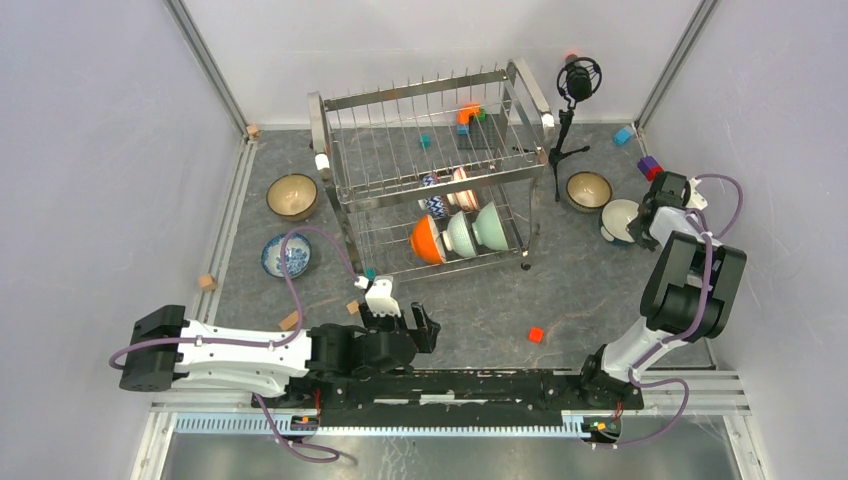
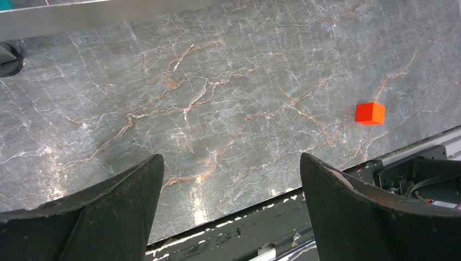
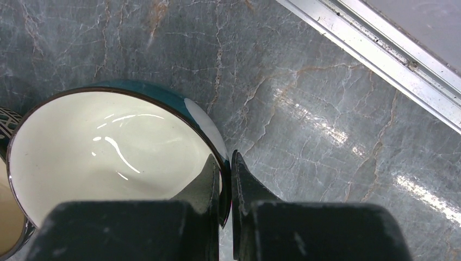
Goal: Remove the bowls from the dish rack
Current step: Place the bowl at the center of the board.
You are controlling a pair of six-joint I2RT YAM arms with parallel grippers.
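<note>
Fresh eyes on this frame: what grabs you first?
The shiny dish rack mid-table, with an orange bowl and two pale green bowls standing on edge in its lower tier. At the right side, the right hand is pinched on the rim of a white-lined bowl beside a tan bowl. The left hand hangs open over bare table near the front.
</note>
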